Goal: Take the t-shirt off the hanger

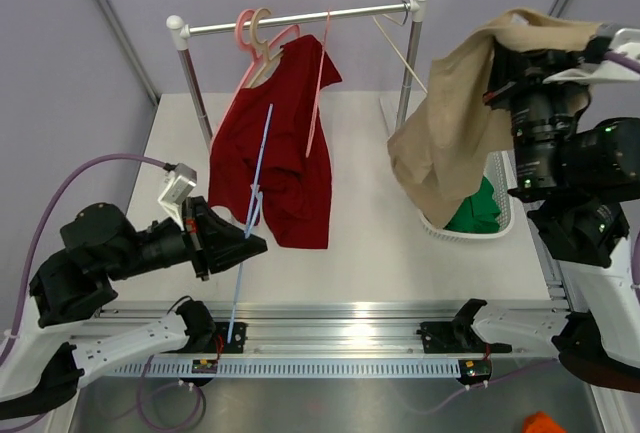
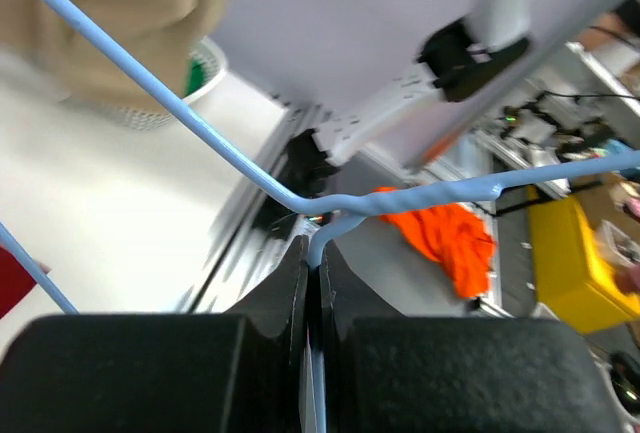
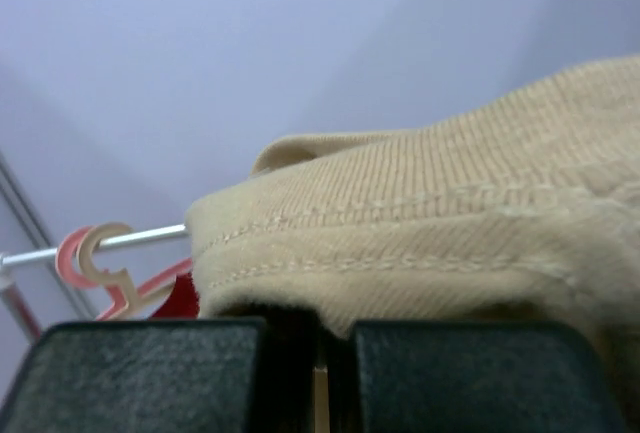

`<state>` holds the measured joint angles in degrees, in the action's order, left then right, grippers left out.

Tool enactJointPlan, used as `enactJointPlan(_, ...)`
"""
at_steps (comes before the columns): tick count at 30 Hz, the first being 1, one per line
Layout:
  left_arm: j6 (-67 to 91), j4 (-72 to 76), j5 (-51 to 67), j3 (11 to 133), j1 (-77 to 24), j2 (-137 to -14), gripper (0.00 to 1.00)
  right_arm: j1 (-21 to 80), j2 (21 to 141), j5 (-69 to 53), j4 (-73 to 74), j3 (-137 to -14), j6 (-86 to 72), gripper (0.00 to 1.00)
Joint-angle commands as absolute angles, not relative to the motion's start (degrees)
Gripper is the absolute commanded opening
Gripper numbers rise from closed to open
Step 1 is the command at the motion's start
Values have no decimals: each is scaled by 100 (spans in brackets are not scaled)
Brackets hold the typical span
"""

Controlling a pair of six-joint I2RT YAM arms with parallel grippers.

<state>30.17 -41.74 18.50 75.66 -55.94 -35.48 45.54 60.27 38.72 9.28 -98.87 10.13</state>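
— Status of the tan t-shirt (image 1: pixel 450 123)?

— It hangs in the air over the right side of the desk (image 1: pixel 360 253), bunched and draped from the right tool (image 3: pixel 315 363). Under it sits a white basket (image 1: pixel 470 237) holding a green garment (image 1: pixel 478 211). From above, the lowest folds overlap the basket's rim; I cannot tell whether they touch it.

— Is that tool really gripping it?

— Yes. In the right wrist view the two black fingers (image 3: pixel 150 378) are pressed together, and a ribbed, stitched hem of the tan fabric is pinched between them.

— And the hanger?

— The blue hanger (image 1: pixel 262 153) is in the left tool (image 2: pixel 315 258), well apart from the tan t-shirt. The left wrist view shows the jaws closed tight on the thin blue stem, just below the bend where the two arms meet. From above it reads as a thin, slightly tilted blue line over the front-left part of the desk, crossing in front of a red t-shirt (image 1: pixel 290 173).

— Where is that red one?

— On the clothes rack (image 1: pixel 320 15) at the back of the desk. It drapes from a beige hanger (image 1: pixel 263 48) hooked over the rod, right beside a pink hanger (image 1: pixel 242 33).

— Anything off the desk?

— An orange cloth (image 2: pixel 440 238) lies beyond the near rail, lower than the desk.
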Motion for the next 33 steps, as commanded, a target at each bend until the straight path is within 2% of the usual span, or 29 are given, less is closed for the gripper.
enactJointPlan(1,2698,-4052,776,7488,-5599,-3604,0,4483,6380,4218,624,-10853,1879,0)
enactJointPlan(5,2637,-4017,422,7366,-5599,-3472,0,4009,7003,4342,343,-11627,2741,0)
enactJointPlan(8,2619,-3824,562,7128,-5599,-3261,0,3263,7400,4105,588,-12014,2550,0)
enactJointPlan(11,2619,-3692,677,6971,-5599,-3129,0,2559,7541,3807,746,-11875,1947,0)
enactJointPlan(13,2610,-3639,712,6917,-5599,-3129,0,2086,7410,3334,958,-11323,1400,0)
enactJointPlan(22,2663,-3437,870,6724,-5599,-3305,0,1179,6505,2813,256,-8053,-700,0)
enactJointPlan(26,2751,-3244,931,6671,-5599,-3375,0,1028,6136,3295,141,-6911,-1420,0)
enactJointPlan(33,2821,-3006,1019,6732,-5599,-3551,0,1028,5651,3849,132,-4197,-2987,0)
